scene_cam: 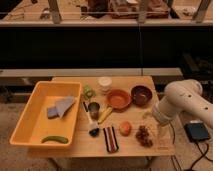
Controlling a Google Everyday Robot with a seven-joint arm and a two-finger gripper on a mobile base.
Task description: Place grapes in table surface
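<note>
The grapes, a small dark reddish-purple cluster, lie on the light wooden table surface near its front right corner. They sit just right of the orange round fruit. My gripper hangs at the end of the white arm, directly above and slightly behind the grapes. Whether it touches the cluster is not clear.
A yellow bin on the left holds a grey cloth and a green item. Mid-table stand a white cup, an orange bowl, a maroon bowl, a metal cup, a brush and a striped packet.
</note>
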